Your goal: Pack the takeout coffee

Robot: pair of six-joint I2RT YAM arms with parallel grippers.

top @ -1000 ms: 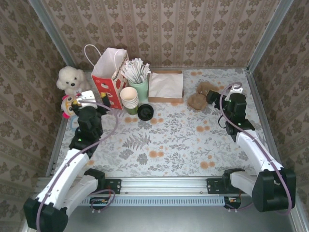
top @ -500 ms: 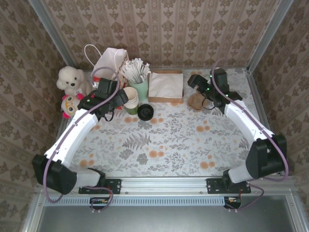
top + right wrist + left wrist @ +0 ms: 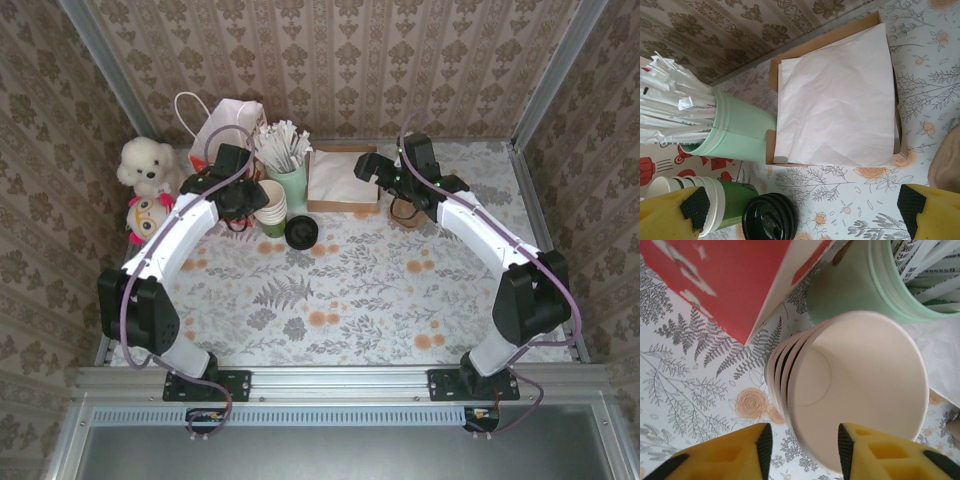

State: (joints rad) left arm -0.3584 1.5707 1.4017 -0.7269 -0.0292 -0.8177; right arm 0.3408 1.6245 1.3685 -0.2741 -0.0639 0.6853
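Risking a wrong grab: coffee lid, black, is sitting at 5 o'clock of cup stack, while left gripper, arm stretching forward, is hovering open and empty over that stack. Right gripper is gaping wide, empty, with napkin box at its 9 o'clock.

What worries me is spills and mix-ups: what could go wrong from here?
The left gripper is open at the rim of the stack of cups; closing might lift a wrong cup, or several.
That stack stands close by the stick holder and red bag; a nudge could tip them.
The black lid sits right beside that stack; a gripper reaching for it could knock the cups.
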